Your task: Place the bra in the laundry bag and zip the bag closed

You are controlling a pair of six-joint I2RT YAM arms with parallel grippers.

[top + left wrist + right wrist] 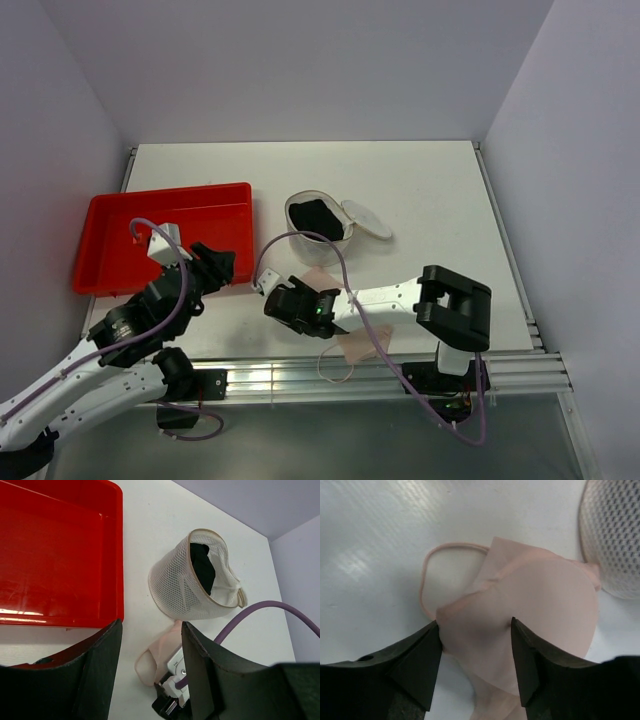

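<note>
Pale pink, the bra (530, 610) lies flat on the white table (430, 190), just beside the mesh laundry bag (312, 235). The bag stands open, its round lid (368, 220) is flipped to the side, and something black (315, 215) is inside. The right gripper (474, 623) is low over one cup with its jaws spread on both sides of it. The left gripper (151, 624) hangs with its jaws apart near the corner of the red tray (130, 250) and holds nothing.

The laundry bag (177, 587) is open-weave whitish mesh cloth, the bra (545, 610) smooth matt pink fabric, the tray (50, 555) at the bag's nine o'clock glossy red plastic, the table (375, 535) faintly ribbed satin white.
</note>
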